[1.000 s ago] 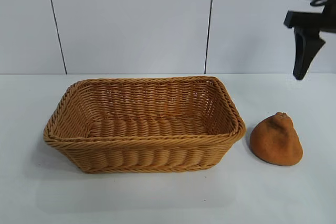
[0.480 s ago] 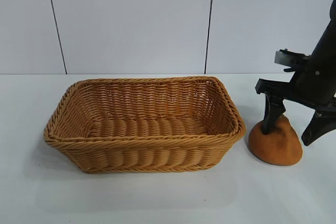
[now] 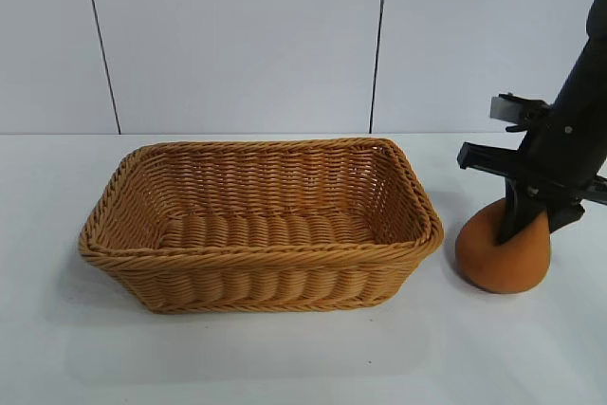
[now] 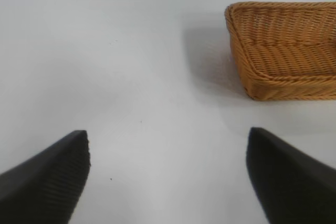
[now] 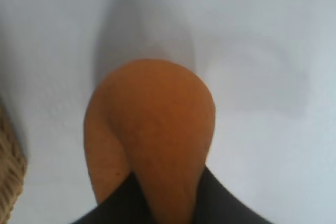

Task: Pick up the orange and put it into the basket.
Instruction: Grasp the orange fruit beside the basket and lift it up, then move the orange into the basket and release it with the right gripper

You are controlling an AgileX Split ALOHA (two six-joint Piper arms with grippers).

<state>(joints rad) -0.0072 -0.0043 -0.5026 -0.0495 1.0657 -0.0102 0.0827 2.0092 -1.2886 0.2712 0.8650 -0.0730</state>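
The orange (image 3: 495, 261), a dull brownish-orange lump, sits on the white table just right of the basket (image 3: 256, 255). My right gripper (image 3: 527, 227) reaches down from the upper right and is shut on the orange's narrow top. In the right wrist view the orange (image 5: 152, 119) bulges out between the two dark fingers of the right gripper (image 5: 168, 203), which pinch its upper part. The tan wicker basket holds nothing. My left gripper (image 4: 168, 135) hangs open over bare table, well short of the basket's corner (image 4: 283, 77); it is outside the exterior view.
A white panelled wall (image 3: 237, 45) runs behind the table. A strip of basket rim (image 5: 8, 182) shows at the edge of the right wrist view, close to the orange. White table surface (image 3: 285, 358) lies in front of the basket.
The right gripper came down from the upper right onto the orange, straddled its top, then closed on it; the orange now looks squeezed and rounder. The left gripper has not moved.
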